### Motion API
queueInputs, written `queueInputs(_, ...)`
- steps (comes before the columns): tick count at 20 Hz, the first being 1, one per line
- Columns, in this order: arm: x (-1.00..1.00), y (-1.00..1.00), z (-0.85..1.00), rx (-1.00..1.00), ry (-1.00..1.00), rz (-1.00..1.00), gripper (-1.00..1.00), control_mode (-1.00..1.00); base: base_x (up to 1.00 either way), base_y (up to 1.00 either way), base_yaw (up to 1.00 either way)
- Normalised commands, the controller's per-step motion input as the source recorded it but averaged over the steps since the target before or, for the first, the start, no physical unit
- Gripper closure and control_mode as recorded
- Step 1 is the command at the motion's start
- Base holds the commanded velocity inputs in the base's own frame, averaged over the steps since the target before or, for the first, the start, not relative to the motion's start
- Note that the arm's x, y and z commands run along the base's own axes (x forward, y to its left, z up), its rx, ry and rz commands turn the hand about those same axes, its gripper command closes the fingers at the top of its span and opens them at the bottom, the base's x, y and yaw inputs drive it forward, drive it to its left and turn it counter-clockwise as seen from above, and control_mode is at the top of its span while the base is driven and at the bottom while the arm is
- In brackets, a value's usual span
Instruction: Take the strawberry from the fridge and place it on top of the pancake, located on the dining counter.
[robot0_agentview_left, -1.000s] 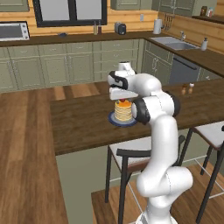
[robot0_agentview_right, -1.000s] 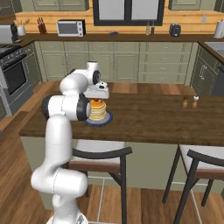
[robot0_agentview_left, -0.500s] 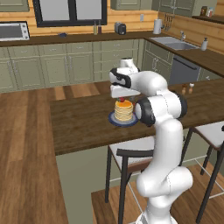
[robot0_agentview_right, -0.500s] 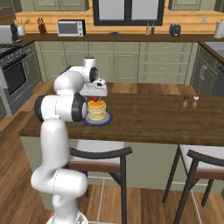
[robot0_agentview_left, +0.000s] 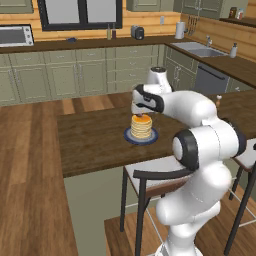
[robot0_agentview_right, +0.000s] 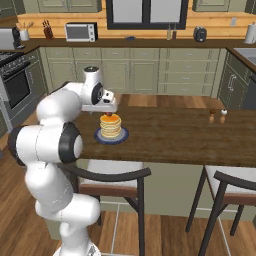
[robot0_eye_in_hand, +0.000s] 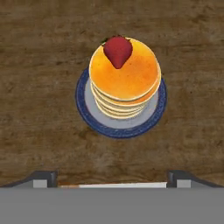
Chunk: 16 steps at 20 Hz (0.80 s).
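We see the strawberry (robot0_eye_in_hand: 117, 51) resting on top of the pancake (robot0_eye_in_hand: 124, 78) stack, near its edge, on a blue plate (robot0_eye_in_hand: 120, 127) on the dark wooden counter (robot0_eye_in_hand: 43, 52). Our gripper (robot0_eye_in_hand: 113, 176) hangs above the stack with its fingers spread wide, holding nothing.

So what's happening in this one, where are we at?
The strawberry lies on top of the pancake stack, near one edge, on its blue plate on the dining counter. The gripper hangs open above the stack, its fingers spread wide and holding nothing. The placing looks done.
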Motion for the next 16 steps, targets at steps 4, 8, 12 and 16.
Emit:
queueInputs(4,-0.99,0.02,0.72,0.00,-0.25,0.06,-1.00,-1.00,0.00,0.00,0.00)
queueInputs(8,-0.76,0.25,1.00,-0.04,-0.03,0.00,-1.00,-1.00,0.00,0.00,0.00)
queueInputs(12,-0.85,0.27,0.50,-0.06,-0.02,-0.04,-1.00,-1.00,0.00,0.00,0.00)
queueInputs(16,-0.76,0.56,0.41,-0.15,0.00,-0.13,-1.00,-1.00,0.00,0.00,0.00)
